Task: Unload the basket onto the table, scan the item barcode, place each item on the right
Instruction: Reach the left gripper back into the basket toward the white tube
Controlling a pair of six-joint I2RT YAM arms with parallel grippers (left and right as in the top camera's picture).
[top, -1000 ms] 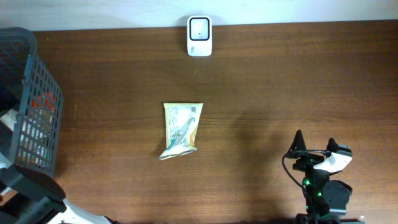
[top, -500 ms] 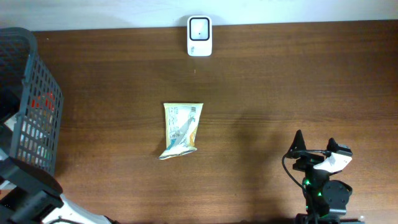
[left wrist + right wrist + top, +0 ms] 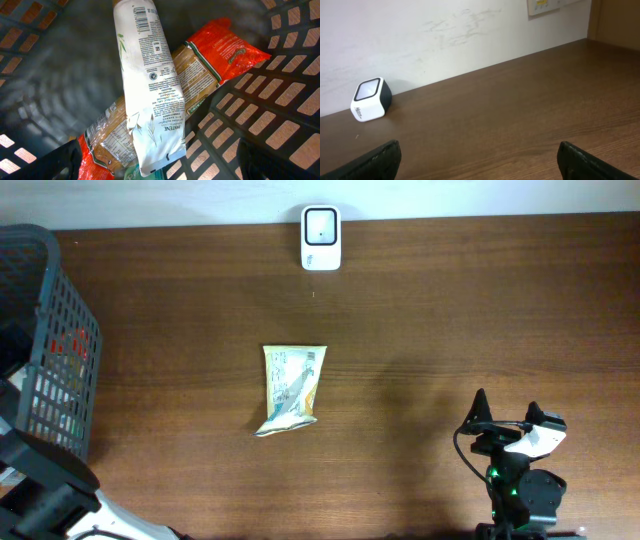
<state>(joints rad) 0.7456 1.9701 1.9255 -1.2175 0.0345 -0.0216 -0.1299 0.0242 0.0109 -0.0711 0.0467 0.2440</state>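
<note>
Over the last second little is altered. In the overhead view the left arm (image 3: 45,475), at 8 o'clock, is seen shifted slightly beside the basket (image 3: 60,380). The left claw (image 3: 160,162) is spread a touch wider than before, with nothing pinched. The pouch (image 3: 291,388) at the centre of the tabletop (image 3: 450,310) and the scanner (image 3: 321,238) at 12 o'clock are unmoved. So is the right claw (image 3: 505,415) at 5 o'clock, which is fully spread and empty. A pick from the basket is therefore judged to be in preparation, and no item is yet carried toward the scanner.

Inside the basket, at 9 o'clock, a white tube (image 3: 150,90) is laid across an orange packet (image 3: 220,45) and touches it. Its barcode (image 3: 142,17) is turned upward at the 12 o'clock end in the left wrist view. Something more is glimpsed beneath, but it cannot be identified.
</note>
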